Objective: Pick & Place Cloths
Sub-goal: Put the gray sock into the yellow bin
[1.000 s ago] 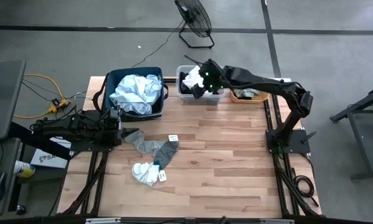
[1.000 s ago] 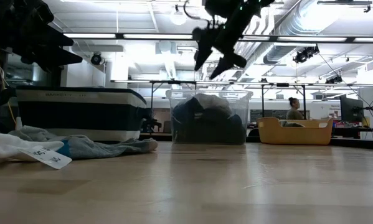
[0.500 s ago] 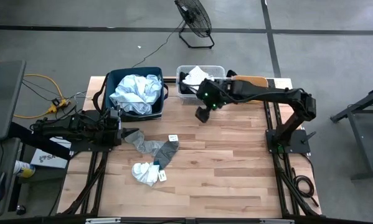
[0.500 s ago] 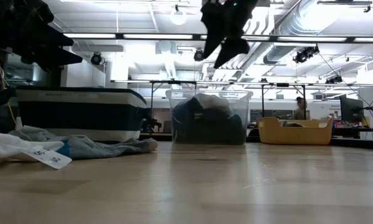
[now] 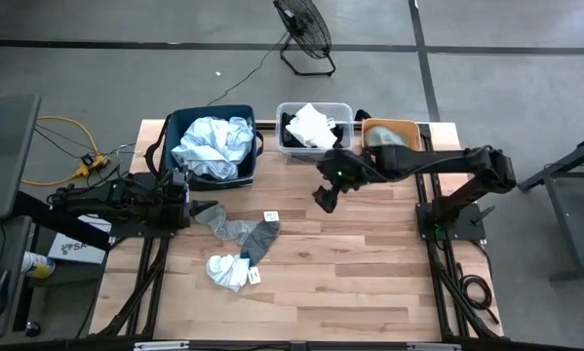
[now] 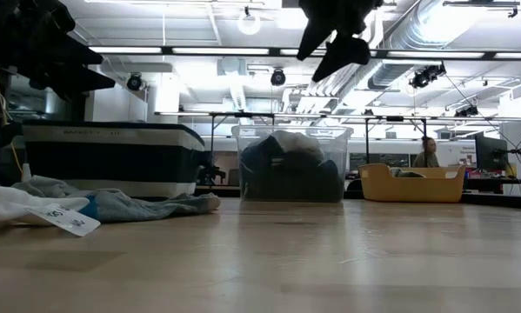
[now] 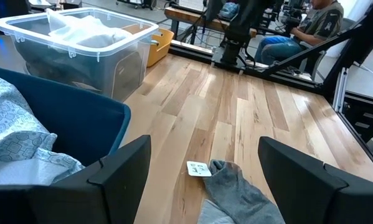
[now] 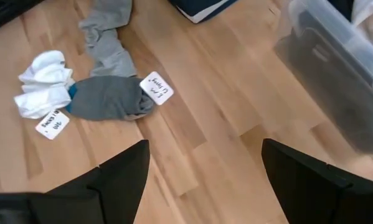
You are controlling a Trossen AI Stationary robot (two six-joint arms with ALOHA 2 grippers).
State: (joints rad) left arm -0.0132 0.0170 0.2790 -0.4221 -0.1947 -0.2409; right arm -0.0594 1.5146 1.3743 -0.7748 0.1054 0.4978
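Two grey socks (image 5: 243, 234) and a white sock bundle (image 5: 228, 271) lie flat on the wooden table, left of the middle; they show again as grey (image 8: 108, 96) and white (image 8: 46, 84) in the right wrist view. A pale blue cloth (image 5: 212, 144) fills the navy bin (image 5: 175, 125). White and black cloths (image 5: 311, 125) lie in the clear tub (image 5: 342, 109). My right gripper (image 5: 323, 198) hangs open above the table's middle, near side of the clear tub, with nothing in it. My left gripper (image 5: 189, 207) waits open at the left edge, by the grey sock's end (image 7: 236, 193).
An orange tub (image 5: 389, 135) stands at the far right, beside the clear tub. Paper tags (image 8: 156, 87) (image 8: 52, 123) lie by the socks. Bare wood stretches across the table's near and right parts. A person (image 6: 427, 152) sits in the room beyond the table.
My right gripper has swung from above the clear tub toward the table's near edge and now hangs over the table's middle, rolled a little and still open. The cloths have not moved.
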